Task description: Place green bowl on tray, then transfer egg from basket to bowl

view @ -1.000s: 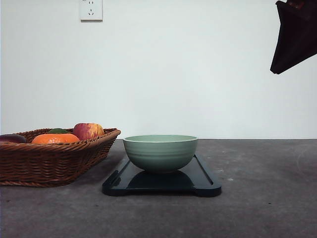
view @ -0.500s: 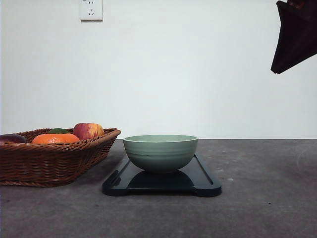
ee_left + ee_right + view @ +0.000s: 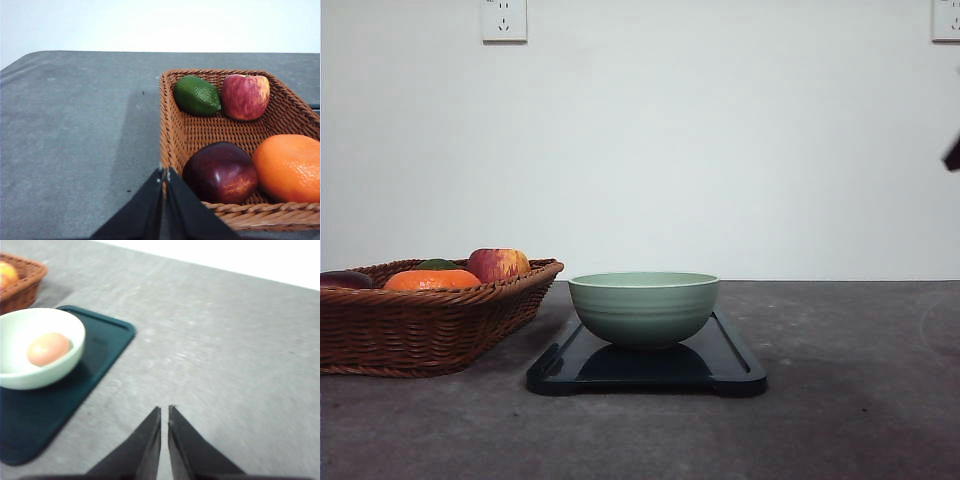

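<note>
The green bowl [image 3: 643, 307] stands upright on the dark tray [image 3: 735, 360] in the middle of the table. In the right wrist view a tan egg [image 3: 48, 349] lies inside the bowl [image 3: 20, 375], which sits on the tray [image 3: 30, 425]. The wicker basket [image 3: 420, 325] is at the left and holds fruit. My right gripper [image 3: 164, 412] is shut and empty, hanging over bare table to the right of the tray. My left gripper [image 3: 164, 175] is shut and empty, close to the basket's near rim [image 3: 167, 130].
The basket holds a lime [image 3: 196, 95], a red apple [image 3: 245, 96], a dark red fruit [image 3: 220, 172] and an orange [image 3: 287, 167]. Grey tabletop lies open left of the basket and right of the tray. A white wall with sockets [image 3: 504, 20] stands behind.
The right arm's dark shape at the front view's top right has pulled out to the right, leaving a sliver at the edge. Bowl, tray and basket have not moved.
</note>
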`<state>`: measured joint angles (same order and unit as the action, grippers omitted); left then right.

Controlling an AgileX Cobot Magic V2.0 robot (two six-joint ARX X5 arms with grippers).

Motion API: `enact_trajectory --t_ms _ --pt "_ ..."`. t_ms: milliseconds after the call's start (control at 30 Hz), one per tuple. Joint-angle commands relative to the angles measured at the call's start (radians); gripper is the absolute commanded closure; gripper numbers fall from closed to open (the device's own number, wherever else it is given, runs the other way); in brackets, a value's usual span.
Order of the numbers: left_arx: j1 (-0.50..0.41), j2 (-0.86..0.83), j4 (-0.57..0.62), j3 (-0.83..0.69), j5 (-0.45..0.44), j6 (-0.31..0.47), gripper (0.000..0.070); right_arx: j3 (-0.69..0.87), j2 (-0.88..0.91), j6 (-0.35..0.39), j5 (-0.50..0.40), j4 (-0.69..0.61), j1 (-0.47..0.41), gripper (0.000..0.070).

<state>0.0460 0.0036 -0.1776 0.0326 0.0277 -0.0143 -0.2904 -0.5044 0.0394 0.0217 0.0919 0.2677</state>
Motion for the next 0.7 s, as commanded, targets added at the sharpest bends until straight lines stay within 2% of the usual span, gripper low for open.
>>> enact_trajectory --t_ms 0,200,467,667 --pt "-0.002 0.0 0.014 -0.019 0.002 0.002 0.07 0.035 0.06 0.006 -0.004 -0.016 -0.024 0.0684" --pt "-0.002 0.0 0.014 -0.019 0.002 0.002 0.07 0.165 0.271 0.006 -0.004 -0.013 -0.123 0.0684" --pt "-0.002 0.0 0.014 -0.019 0.002 0.002 0.07 0.279 0.503 0.004 -0.005 0.027 -0.171 0.0684" --pt "-0.002 0.0 0.014 -0.019 0.002 0.002 0.07 0.278 0.501 -0.003 -0.003 0.019 -0.174 0.0684"
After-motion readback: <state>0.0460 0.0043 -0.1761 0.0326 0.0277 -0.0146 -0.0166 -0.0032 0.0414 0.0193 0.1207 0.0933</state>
